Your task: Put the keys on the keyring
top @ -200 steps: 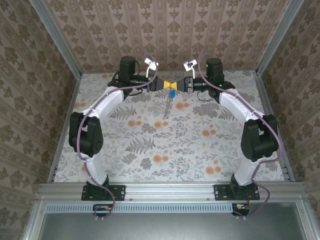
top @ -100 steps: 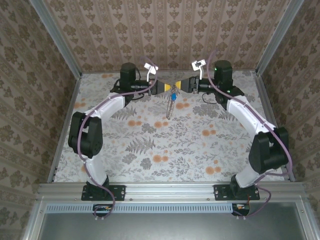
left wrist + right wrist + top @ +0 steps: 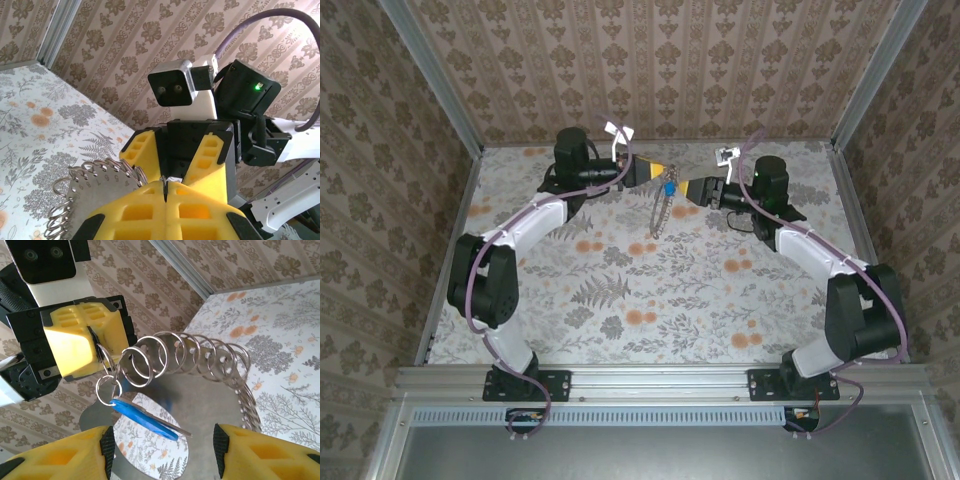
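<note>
Far end of the floral surface (image 3: 650, 290): the left tool (image 3: 658, 171) stays clamped shut on the keyring (image 3: 200, 357), held hanging above the surface. The right tool (image 3: 685, 188), earlier tip to tip with it, now stands parted and drawn back rightwards. The blue-headed key dangles from the keyring.

Brown damask-papered walls (image 3: 660, 60), floral-print tabletop (image 3: 650, 290), aluminium frame rails (image 3: 660, 378) along edges.

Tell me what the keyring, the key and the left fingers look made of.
The keyring: bare silvery metal, from its glinting wire loops and dull grey plate. The key: glossy blue plastic head, likely; thin metal blade. The left fingers: matte yellow plastic, probably, with moulded pockets.
</note>
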